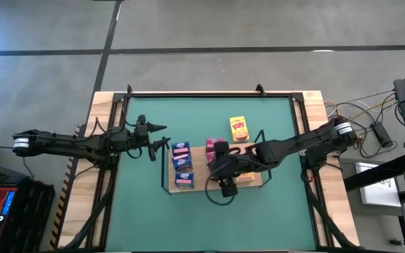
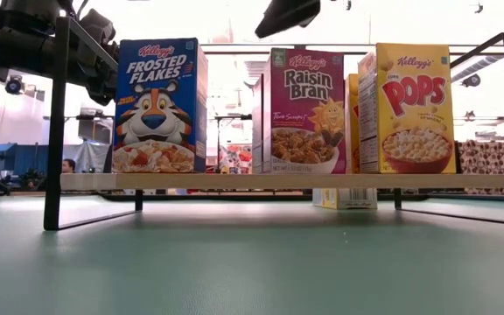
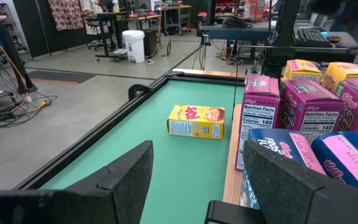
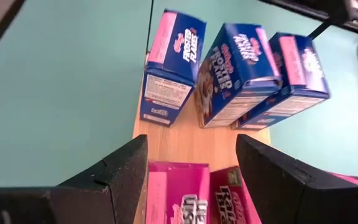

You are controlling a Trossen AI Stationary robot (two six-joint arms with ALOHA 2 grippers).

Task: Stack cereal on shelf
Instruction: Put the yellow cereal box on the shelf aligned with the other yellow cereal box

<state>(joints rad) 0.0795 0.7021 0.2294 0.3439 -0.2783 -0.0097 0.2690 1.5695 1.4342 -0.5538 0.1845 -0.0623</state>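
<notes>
The cereal boxes stand upright on the shelf (image 1: 199,184), a light-wood board with thin black rails set on the green table (image 1: 139,211) at about its middle. Three blue Frosted Flakes boxes (image 1: 181,164) line its left end, one behind another, their pink top flaps showing from above. Pink Raisin Bran boxes (image 2: 307,111) occupy the middle, and yellow Corn Pops boxes (image 2: 409,108) stand at the right end; in the low view all fronts face the near edge. One more yellow box (image 1: 239,128) lies flat on the green tabletop just beyond the shelf's far edge, apart from the board. The right gripper (image 1: 225,184) hangs over the middle of the shelf, above the pink boxes and just right of the blue ones; its fingers (image 4: 114,177) are spread apart with nothing between them, touching no box. The left gripper (image 1: 162,136) hovers over the table near the shelf's far left corner, its fingers (image 3: 126,180) likewise parted and empty, pointing toward the boxes.
</notes>
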